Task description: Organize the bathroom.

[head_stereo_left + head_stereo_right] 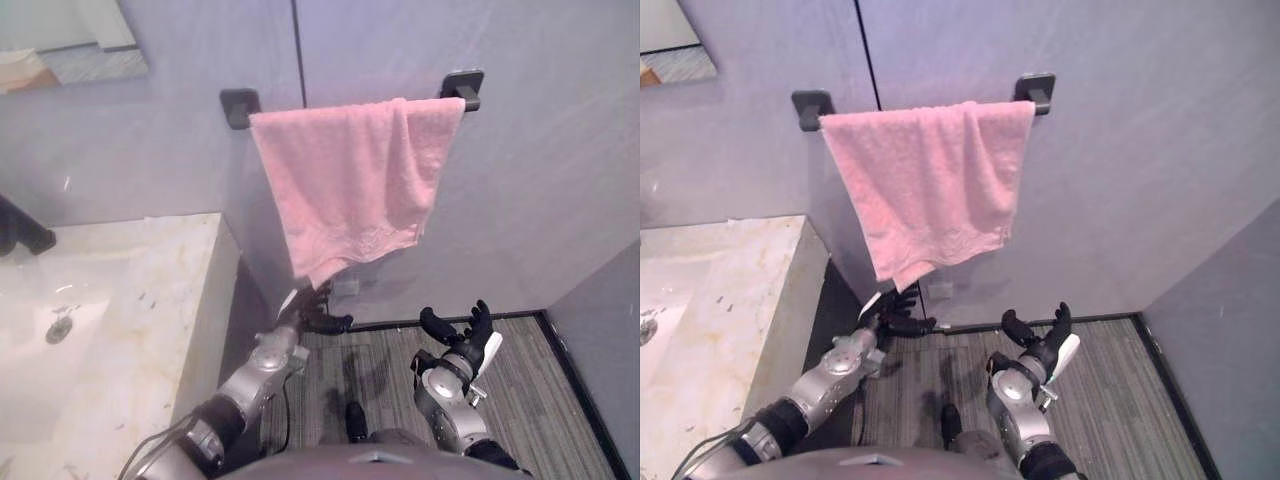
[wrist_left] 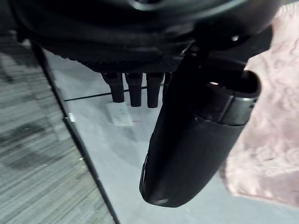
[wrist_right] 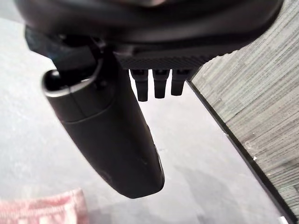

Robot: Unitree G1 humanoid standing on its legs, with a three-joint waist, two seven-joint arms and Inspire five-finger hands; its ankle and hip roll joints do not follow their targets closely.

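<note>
While pink towel (image 1: pixel 352 185) hangs skewed on bar (image 1: pixel 455 90) upper centre, both hands empty, fingers apart: left hand (image 1: pixel 312 312), right hand (image 1: pixel 462 335) low centre. Next, prob: straighten it.

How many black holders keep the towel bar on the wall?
2: one black holder at the bar's left end, the other holder at its right end, with the pink towel draped between them.

Marble-look counter (image 1: pixel 150 300) with sink drain (image 1: pixel 60 325) at left; mirror corner (image 1: pixel 70 45) above; striped grey floor (image 1: pixel 530 385); grey wall (image 1: pixel 540 190).
</note>
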